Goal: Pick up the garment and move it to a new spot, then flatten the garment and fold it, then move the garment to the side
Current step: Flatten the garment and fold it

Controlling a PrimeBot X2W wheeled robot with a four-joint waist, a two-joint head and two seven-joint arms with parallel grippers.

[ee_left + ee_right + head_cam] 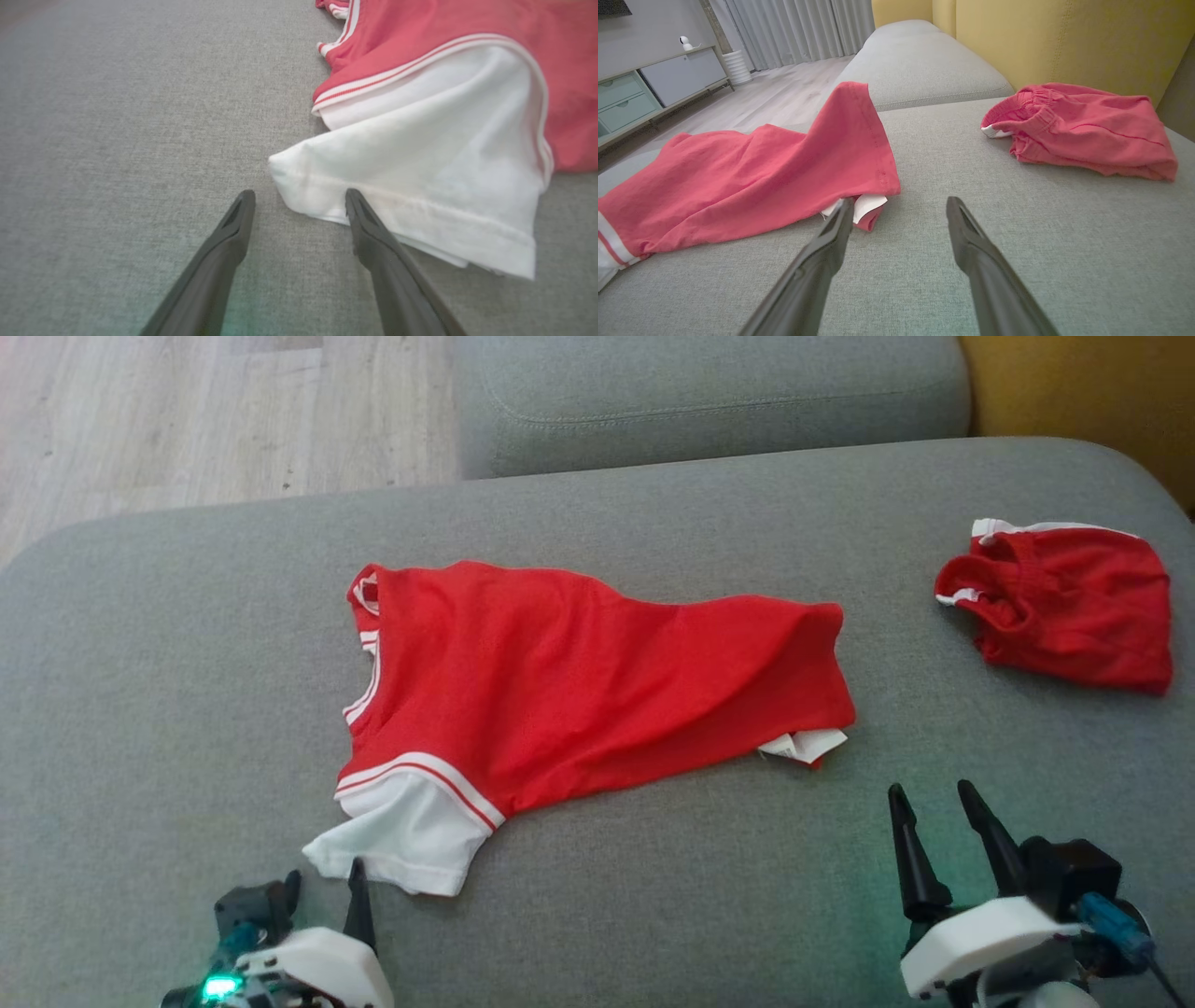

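Red shirt [579, 672] on grey sofa cushion [168, 691]

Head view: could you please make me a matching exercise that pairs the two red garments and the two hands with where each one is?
Things
1. red T-shirt
2. red shorts
3. left hand
4. right hand

Places and states
A. bunched up at the right end of the sofa cushion
B. open, fingertips at the edge of the white sleeve
C. spread out across the middle of the cushion
D. open, on the near side of the T-shirt's hem corner, apart from it

Pairs: 1-C, 2-A, 3-B, 4-D
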